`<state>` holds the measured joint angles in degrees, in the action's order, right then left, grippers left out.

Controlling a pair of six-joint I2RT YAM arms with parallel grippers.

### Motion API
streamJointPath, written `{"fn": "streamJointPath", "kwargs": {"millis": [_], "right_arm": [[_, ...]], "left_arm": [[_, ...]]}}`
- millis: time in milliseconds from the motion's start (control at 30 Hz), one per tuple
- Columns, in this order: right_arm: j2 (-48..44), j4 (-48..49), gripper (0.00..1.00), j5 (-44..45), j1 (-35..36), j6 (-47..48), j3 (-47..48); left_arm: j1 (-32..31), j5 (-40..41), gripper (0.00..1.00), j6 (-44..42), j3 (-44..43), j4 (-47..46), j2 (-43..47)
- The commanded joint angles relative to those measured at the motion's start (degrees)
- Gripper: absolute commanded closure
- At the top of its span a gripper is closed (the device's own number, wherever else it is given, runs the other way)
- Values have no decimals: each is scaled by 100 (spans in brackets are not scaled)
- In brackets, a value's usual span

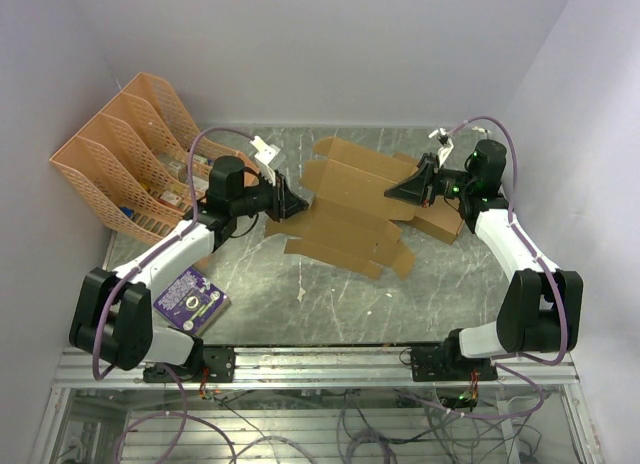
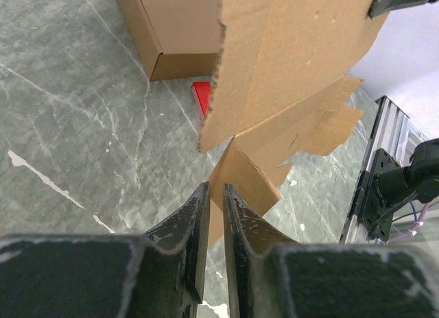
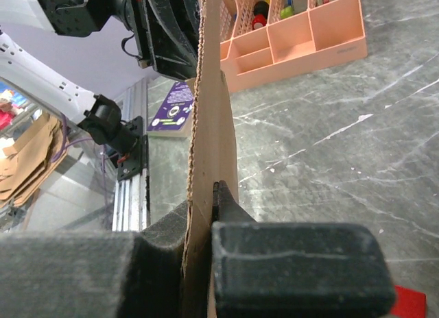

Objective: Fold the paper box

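1. Centre of the top view: your paper box [image 1: 345, 219], a flat die-cut sheet, sits partly raised between both arms.
2. Right gripper [image 1: 392, 194], centre-right: clamped tight on the sheet's edge.
3. Left gripper [image 1: 298, 206], centre-left: jaws a narrow slit apart with a flap in the slit. You cannot tell whether it pinches.

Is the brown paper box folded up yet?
Not yet: the paper box is a spread-out sheet, its flaps sticking out.
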<state>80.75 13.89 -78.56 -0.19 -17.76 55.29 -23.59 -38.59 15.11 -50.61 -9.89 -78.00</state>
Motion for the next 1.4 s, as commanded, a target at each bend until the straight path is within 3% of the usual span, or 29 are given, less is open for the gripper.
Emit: {"fn": "streamJointPath", "kwargs": {"millis": [0, 167, 700, 1033, 1367], "right_arm": [[-108, 216, 100, -121, 26, -85, 172], [-111, 367, 100, -193, 58, -206, 159], [-273, 742, 100, -730, 191, -340, 95], [-345, -1355, 100, -1091, 295, 1505, 774], [-402, -1668, 100, -1128, 384, 1794, 915]], "left_arm": [[-141, -303, 73, -179, 58, -228, 10], [-206, -378, 65, -220, 153, -457, 29], [-198, -815, 65, -473, 320, -1380, -76], [-55, -1505, 58, -1017, 658, -2174, 350], [-49, -1915, 50, -518, 1267, -4063, 461]]}}
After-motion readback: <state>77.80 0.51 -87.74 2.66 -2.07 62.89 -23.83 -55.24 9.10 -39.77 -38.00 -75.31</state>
